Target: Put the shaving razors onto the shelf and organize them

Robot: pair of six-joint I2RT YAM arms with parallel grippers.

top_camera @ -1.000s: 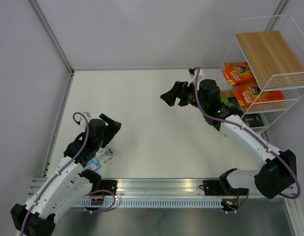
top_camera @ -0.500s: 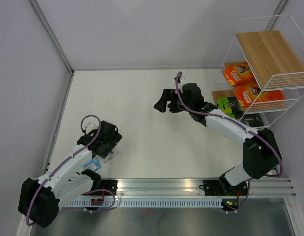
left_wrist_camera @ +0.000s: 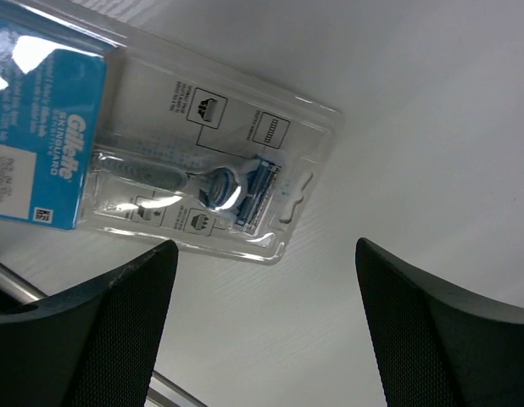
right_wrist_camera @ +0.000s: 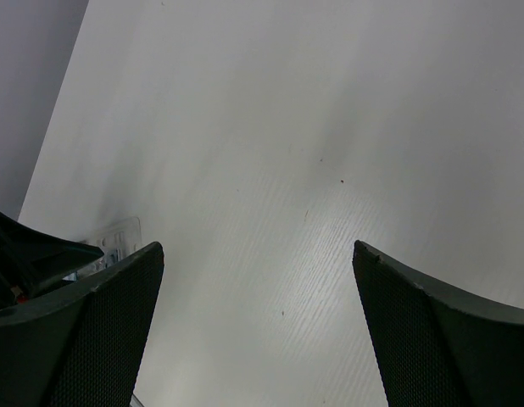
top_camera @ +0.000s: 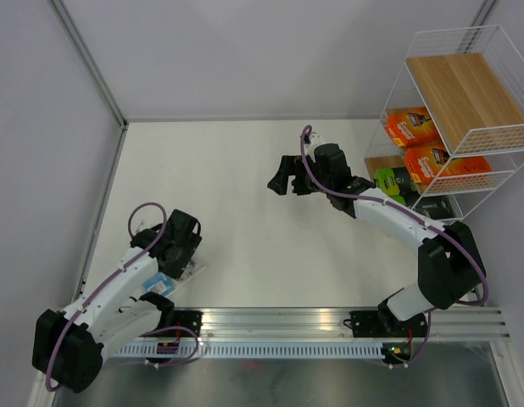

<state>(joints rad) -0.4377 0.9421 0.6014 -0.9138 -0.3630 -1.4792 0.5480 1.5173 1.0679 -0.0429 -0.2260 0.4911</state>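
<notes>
I watched the left gripper (left_wrist_camera: 264, 271) hover just above the clear blister razor pack (left_wrist_camera: 203, 165), its jaws spread wide and pinching nothing. The pack lay flat on the white tabletop (left_wrist_camera: 432, 110) close to the left arm, apart from the others. The right gripper (top_camera: 281, 176) hung over the middle of the tabletop, its jaws also spread and empty. At the far right stood the shelf (top_camera: 455, 89). The orange packs (top_camera: 412, 127) sat on its middle tier and the black-and-lime packs (top_camera: 396, 180) on the lowest.
</notes>
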